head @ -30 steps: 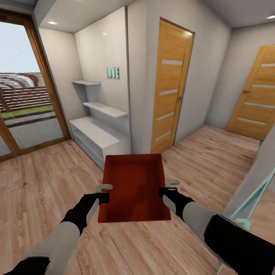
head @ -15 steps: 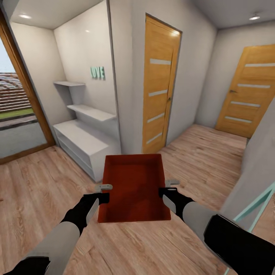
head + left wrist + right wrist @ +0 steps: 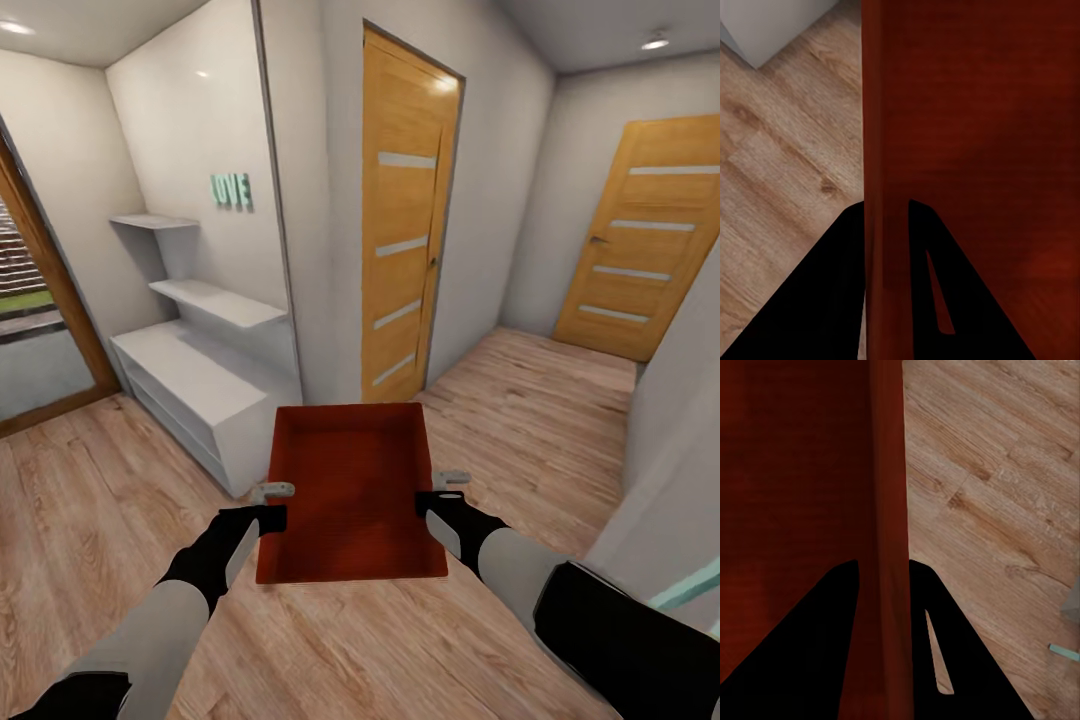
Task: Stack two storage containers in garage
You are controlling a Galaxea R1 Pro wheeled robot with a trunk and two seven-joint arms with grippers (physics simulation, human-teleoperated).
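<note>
One orange-red open-topped storage container (image 3: 350,495) hangs level in front of me above light wood plank flooring. My left gripper (image 3: 272,500) is shut on its left wall, and my right gripper (image 3: 437,492) is shut on its right wall. In the left wrist view the container wall (image 3: 881,135) runs between the two black fingers (image 3: 832,292). The right wrist view has the other wall (image 3: 889,495) pinched between its fingers (image 3: 945,645). The container is empty inside.
A white low cabinet (image 3: 190,395) with wall shelves stands ahead on the left. A wooden door with frosted strips (image 3: 400,215) is straight ahead, and a second such door (image 3: 635,240) closes the hallway at the right. A glazed patio door (image 3: 30,300) is far left.
The whole picture has slid left, so the camera has turned to the right. The container and both grippers keep the same place in the view.
</note>
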